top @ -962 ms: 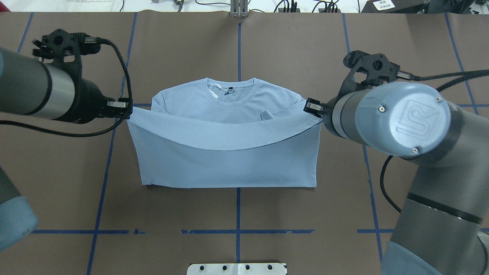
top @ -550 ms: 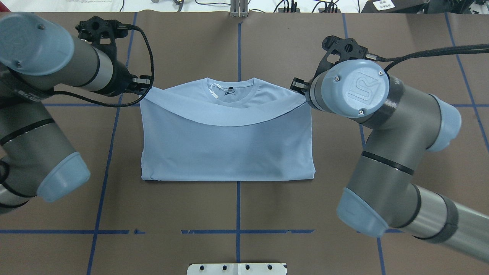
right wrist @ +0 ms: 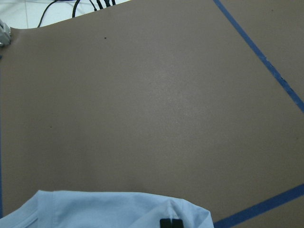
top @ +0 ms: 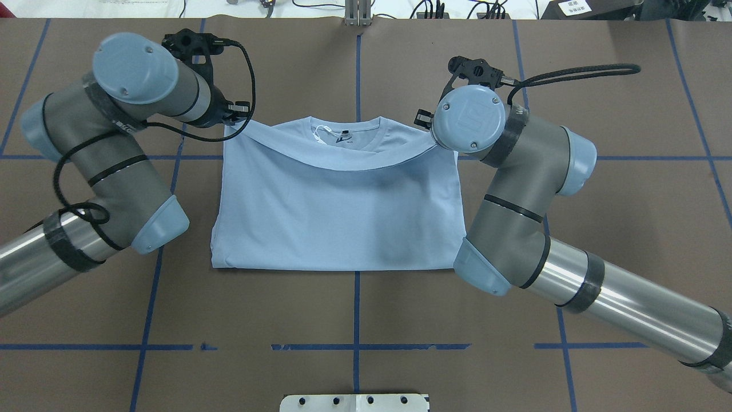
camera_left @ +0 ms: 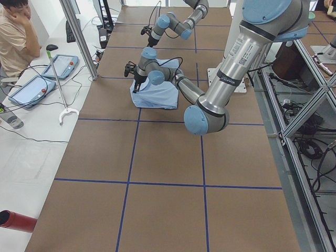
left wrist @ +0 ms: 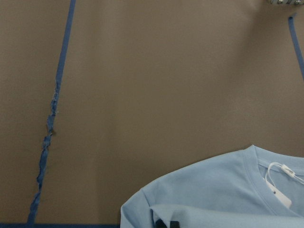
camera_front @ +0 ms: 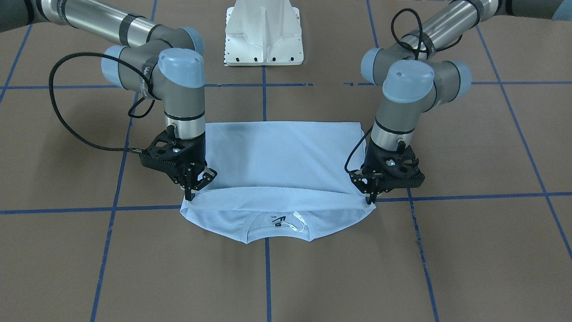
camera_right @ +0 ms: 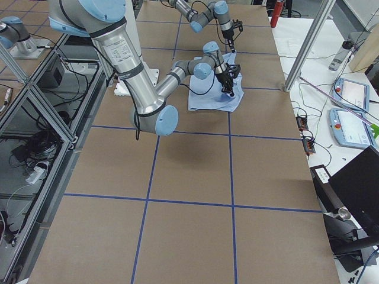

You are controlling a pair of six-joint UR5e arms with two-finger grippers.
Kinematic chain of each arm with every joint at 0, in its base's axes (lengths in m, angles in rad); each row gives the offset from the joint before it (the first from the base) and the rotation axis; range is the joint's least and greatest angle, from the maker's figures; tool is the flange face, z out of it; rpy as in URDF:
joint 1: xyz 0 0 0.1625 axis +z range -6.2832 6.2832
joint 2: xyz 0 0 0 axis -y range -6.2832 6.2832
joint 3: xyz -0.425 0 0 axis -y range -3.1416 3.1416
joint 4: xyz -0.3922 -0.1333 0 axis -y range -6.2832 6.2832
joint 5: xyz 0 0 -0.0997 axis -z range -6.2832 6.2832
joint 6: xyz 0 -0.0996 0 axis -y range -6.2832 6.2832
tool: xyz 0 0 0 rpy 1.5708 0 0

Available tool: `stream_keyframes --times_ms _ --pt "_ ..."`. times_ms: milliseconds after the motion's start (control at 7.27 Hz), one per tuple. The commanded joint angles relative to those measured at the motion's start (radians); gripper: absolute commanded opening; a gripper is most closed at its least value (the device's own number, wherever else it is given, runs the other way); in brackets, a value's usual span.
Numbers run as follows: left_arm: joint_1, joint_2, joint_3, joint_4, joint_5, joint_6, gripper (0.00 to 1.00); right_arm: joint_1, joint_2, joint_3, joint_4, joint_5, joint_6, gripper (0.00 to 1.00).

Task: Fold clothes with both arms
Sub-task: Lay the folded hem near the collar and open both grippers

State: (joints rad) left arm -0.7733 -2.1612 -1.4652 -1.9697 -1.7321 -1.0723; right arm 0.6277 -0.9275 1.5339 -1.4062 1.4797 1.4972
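1 light blue T-shirt (top: pixel 337 217) at mid-bench, folded in half: lower half laid over upper, its edge sagging in an arc just short of the collar, 1 white tag (top: pixel 321 135) exposed

2 arms, the left arm (top: pixel 114 171) and the right arm (top: pixel 514 189), each with 1 end effector; the left end effector (camera_front: pixel 370 197) is narrow, pinching one corner of the folded-over edge; the right end effector (camera_front: pixel 190 193) is narrow, pinching the other corner

The bench (top: pixel 354 320) has a brown covering with blue tape lines (top: pixel 355 68) in a grid; 1 white base (camera_front: pixel 263 36) on the robot side

Room: 1 person (camera_left: pixel 16 37) at a white side table (camera_left: pixel 37 131), 2 tablets (camera_left: pixel 60 65) on it
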Motion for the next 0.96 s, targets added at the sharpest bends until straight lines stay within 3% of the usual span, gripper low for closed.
stream_keyframes --times_ms 0,825 --pt "0.005 -0.014 0.115 -0.094 0.019 0.000 0.00 0.001 0.004 -0.070 0.052 -0.001 -0.002 0.00" --pt "0.006 -0.006 0.108 -0.097 0.017 0.000 0.00 0.007 0.003 -0.069 0.056 -0.001 -0.002 0.00"
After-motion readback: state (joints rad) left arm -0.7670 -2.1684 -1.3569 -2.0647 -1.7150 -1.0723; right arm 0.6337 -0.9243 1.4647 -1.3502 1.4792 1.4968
